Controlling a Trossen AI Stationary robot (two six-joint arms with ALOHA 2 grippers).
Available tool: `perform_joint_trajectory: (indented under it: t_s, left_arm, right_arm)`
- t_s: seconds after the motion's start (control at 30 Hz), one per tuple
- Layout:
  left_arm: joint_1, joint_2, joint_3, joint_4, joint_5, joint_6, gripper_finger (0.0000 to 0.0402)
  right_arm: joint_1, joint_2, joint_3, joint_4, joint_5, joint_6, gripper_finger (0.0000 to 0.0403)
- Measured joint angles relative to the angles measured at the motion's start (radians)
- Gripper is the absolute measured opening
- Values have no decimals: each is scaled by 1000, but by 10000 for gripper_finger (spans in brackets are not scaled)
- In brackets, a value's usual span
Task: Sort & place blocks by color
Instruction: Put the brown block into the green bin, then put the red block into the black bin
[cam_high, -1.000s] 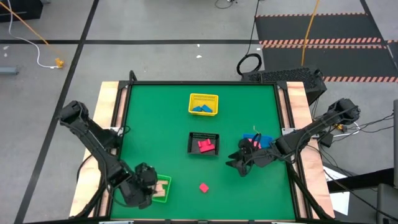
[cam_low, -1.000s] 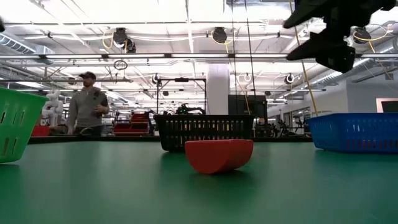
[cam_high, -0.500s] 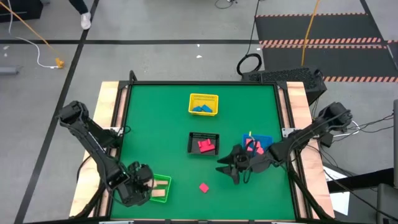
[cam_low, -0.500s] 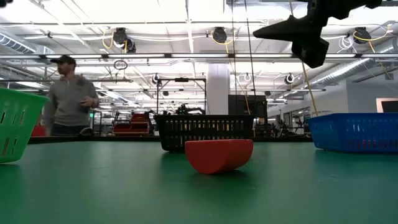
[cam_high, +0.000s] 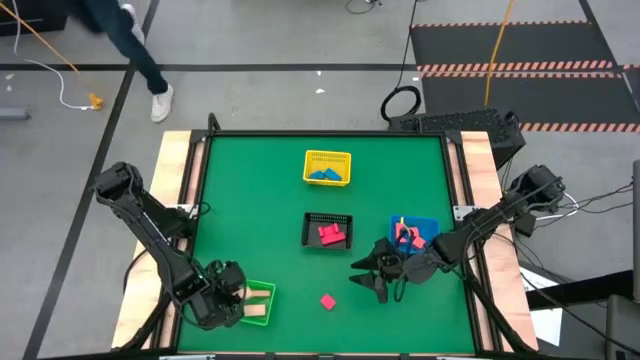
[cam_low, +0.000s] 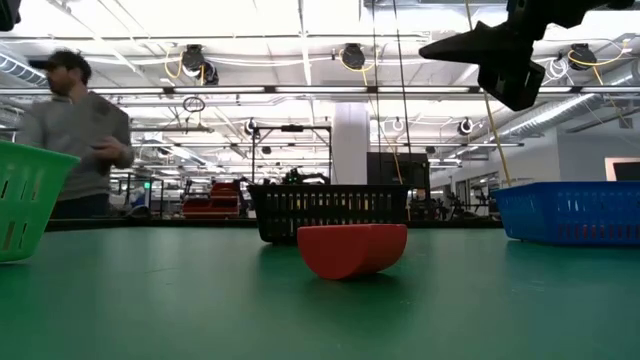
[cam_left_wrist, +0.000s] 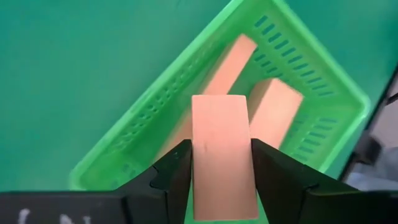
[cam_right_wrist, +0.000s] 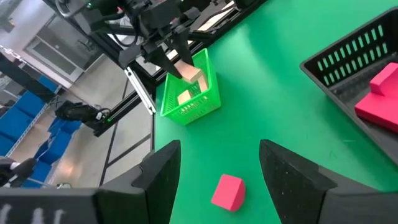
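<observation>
L gripper at lower left of high view grips tan block over green basket; R gripper wide, above red block.

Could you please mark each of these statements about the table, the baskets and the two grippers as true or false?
1. The left gripper has a pale tan wooden block between its fingers, above the green mesh basket. True.
2. The loose red block lies inside the black mesh basket. False: it lies on the green table, in front of that basket.
3. The right gripper is open and holds nothing. True.
4. The yellow mesh basket holds pink blocks. False: it holds blue blocks.
5. The green mesh basket is empty. False: two tan wooden blocks lie in it.
</observation>
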Motion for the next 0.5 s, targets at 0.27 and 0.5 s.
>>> perform_joint_trajectory:
  t_s: [0.27,0.5]
  left_arm:
    - [11,0,0,78,1,-43,219]
    - [46,-1,0,227,0,-48,231]
  right_arm:
    - [0,0,0,-3,-3,27,210]
    - [6,0,0,-2,-2,15,210]
